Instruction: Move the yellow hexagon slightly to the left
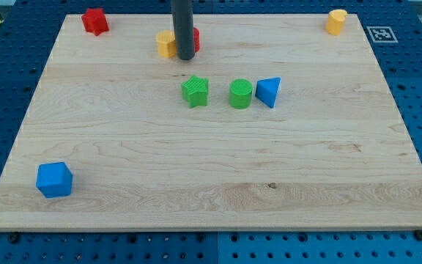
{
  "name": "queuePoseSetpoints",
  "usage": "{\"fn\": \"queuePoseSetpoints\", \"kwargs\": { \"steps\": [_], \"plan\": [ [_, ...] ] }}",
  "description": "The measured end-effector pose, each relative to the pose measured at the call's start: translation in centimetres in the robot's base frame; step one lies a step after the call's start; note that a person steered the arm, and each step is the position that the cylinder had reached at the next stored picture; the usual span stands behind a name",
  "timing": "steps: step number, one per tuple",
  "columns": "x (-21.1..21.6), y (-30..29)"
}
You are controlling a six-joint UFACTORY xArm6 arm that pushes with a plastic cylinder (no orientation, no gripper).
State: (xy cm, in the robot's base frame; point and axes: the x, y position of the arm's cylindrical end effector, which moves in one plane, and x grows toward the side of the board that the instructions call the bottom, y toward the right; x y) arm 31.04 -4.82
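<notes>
A yellow hexagon-like block [166, 45] sits near the view's top, left of centre, on the wooden board [211, 169]. My tip [185, 57] stands right against its right side, and the rod hides part of it. A red block [195, 38] shows just behind the rod on its right, mostly hidden. A second yellow block [335, 22] sits at the board's top right corner; its shape is hard to make out.
A red star-like block [94, 20] is at the top left. A green star [195, 92], a green cylinder [240, 94] and a blue triangle [269, 92] form a row at the centre. A blue cube [54, 180] sits at the bottom left.
</notes>
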Motion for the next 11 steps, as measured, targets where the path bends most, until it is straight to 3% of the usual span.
{"fn": "queuePoseSetpoints", "kwargs": {
  "steps": [2,7,11],
  "plan": [
    [3.0,1.9],
    [2.8,-1.6],
    [0.2,-5.2]
  ]
}}
